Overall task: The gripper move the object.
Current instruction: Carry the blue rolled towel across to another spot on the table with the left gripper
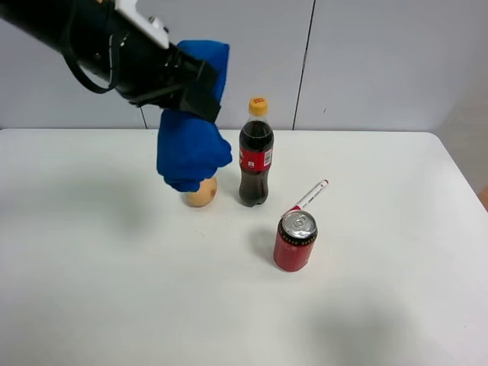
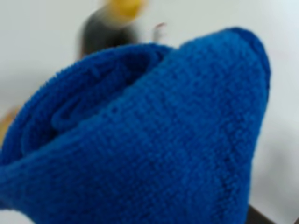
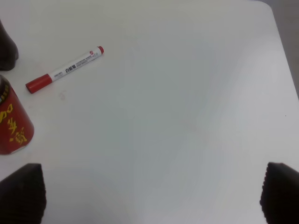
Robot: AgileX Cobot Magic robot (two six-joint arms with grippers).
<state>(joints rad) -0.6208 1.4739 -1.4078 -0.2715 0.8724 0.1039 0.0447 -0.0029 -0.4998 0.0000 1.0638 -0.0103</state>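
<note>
My left jaws were clamped on the blue cloth [image 1: 191, 149] at its pinched middle. They held it up off the counter [image 1: 91, 290], with one lobe above my grip and the larger lobe hanging below. From my left wrist the cloth's terry surface filled nearly the whole view, too close to show the jaws themselves. The high camera showed my left arm [image 1: 91, 38] reaching in from the far left with its dark claws shut around the bundle.

Just under the lower lobe sat a tan potato [image 1: 202, 192], partly covered by the cloth. I could not tell whether the two touched. Just to the right of the potato stood a cola bottle [image 1: 255, 152] with a yellow cap, upright.

My right jaws stood open. Their two dark fingertips [image 3: 21, 193] were set wide apart with nothing between them, over a bare stretch of counter. Beyond them, off to one side, a red can [image 1: 295, 242] stood upright. Past the can lay a red-capped marker [image 1: 309, 197] on its side, apart from the can, and farther on was the base of the bottle.
</note>
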